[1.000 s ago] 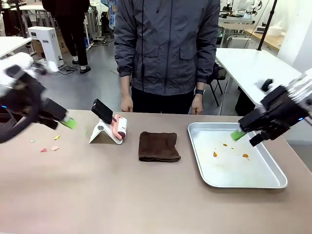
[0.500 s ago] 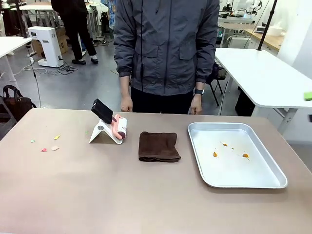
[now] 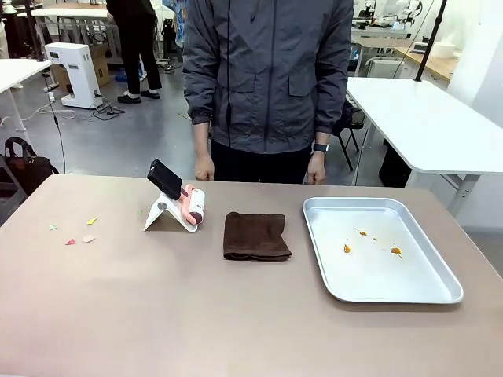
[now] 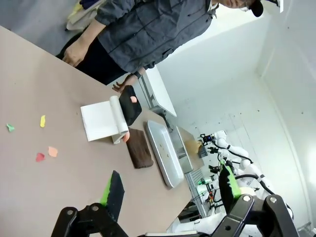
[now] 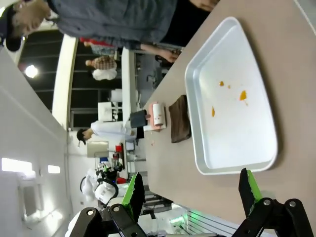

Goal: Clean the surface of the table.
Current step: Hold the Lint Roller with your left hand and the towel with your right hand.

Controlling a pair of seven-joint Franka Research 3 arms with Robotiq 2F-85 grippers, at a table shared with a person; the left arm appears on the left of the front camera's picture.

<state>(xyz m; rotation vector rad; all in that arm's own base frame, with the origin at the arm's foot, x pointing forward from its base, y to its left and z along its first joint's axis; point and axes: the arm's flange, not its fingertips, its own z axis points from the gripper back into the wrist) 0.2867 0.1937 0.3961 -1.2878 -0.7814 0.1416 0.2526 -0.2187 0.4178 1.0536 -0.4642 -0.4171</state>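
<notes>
Both your pincers are empty: the left gripper (image 4: 169, 183) has its fingers spread wide, and the right gripper (image 5: 190, 187) is the same. The table (image 3: 196, 314) lies below both. The paper scraps (image 4: 43, 148) sit on it toward 9 o'clock from the left gripper and the brown cloth (image 4: 139, 155) toward 11, so I'd say the left arm's nearer those bits.

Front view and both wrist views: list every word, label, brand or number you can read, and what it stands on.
No text can be read. The table, metal tray, brown cloth, white stand and roller show no print; any label on the white cabinet behind is too small to tell.
</notes>
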